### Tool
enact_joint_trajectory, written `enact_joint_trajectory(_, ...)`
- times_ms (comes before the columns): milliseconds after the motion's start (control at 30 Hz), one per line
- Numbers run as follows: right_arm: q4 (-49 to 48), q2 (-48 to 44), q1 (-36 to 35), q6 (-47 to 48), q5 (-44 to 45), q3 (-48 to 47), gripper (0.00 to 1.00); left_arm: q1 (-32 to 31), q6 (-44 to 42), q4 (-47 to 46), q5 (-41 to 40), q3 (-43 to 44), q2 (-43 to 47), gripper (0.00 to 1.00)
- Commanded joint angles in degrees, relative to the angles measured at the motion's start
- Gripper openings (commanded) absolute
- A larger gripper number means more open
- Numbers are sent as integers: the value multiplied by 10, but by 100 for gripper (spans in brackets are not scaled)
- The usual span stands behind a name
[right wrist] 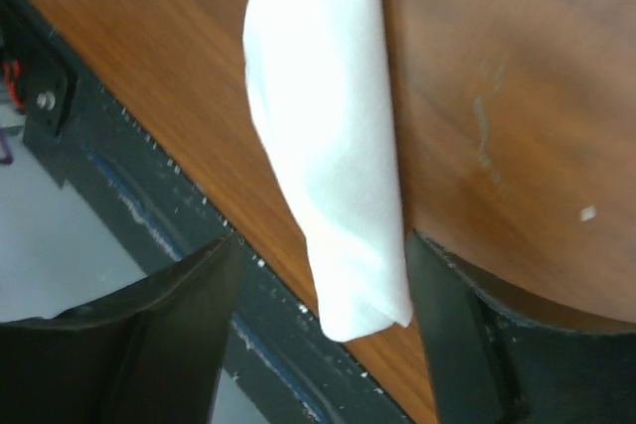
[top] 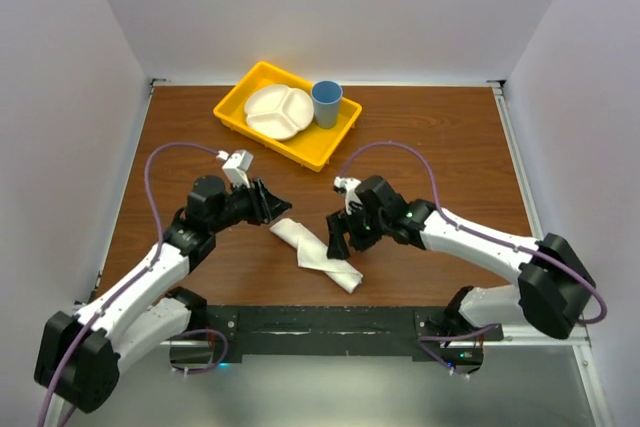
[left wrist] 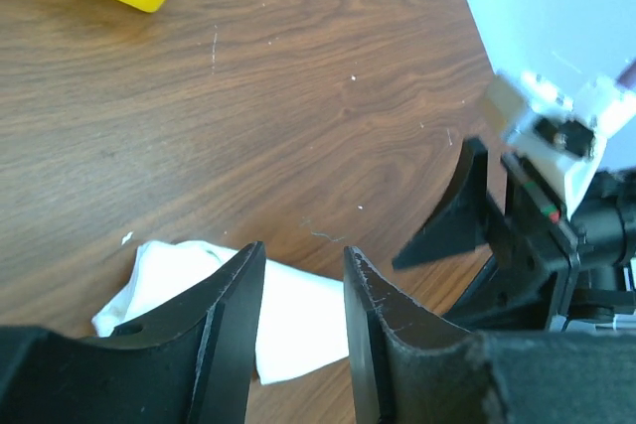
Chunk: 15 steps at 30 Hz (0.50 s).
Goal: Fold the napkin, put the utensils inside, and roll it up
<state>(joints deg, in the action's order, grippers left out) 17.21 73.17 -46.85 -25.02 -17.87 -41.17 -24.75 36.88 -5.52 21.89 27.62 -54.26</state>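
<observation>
The white napkin (top: 315,252) lies rolled into a slim tube, slanting from centre toward the table's near edge. The utensils are hidden; no knife shows anywhere. My left gripper (top: 277,209) is open, hovering just past the roll's upper-left end. In the left wrist view the napkin (left wrist: 298,315) shows below the gap of the left gripper (left wrist: 303,248), untouched. My right gripper (top: 341,241) stands open over the roll's lower half. In the right wrist view the right gripper (right wrist: 323,237) straddles the napkin (right wrist: 328,146) with its fingers wide, the roll's tip near the table edge.
A yellow tray (top: 243,119) at the back holds a white divided plate (top: 278,110) and a blue cup (top: 326,103). The black rail (top: 330,322) runs along the near edge, just beyond the roll's lower end. White walls enclose the table on three sides.
</observation>
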Motion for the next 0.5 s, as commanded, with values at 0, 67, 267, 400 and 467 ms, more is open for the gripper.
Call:
enact_joint_trajectory(0, 98, 53, -17, 100, 92, -122, 83, 5, 6, 93, -53, 2, 78, 43)
enact_joint_trajectory(67, 102, 92, -34, 114, 100, -163, 89, 5, 13, 120, -67, 4, 123, 44)
enact_joint_trajectory(267, 114, 218, -92, 156, 149, -243, 98, 5, -4, 196, -97, 40, 177, 45)
enact_joint_trajectory(400, 115, 254, -126, 168, 196, -263, 98, 5, -16, 232, -119, 59, 197, 45)
enact_joint_trajectory(467, 117, 263, -139, 174, 221, -268, 98, 5, -19, 241, -120, 63, 206, 45)
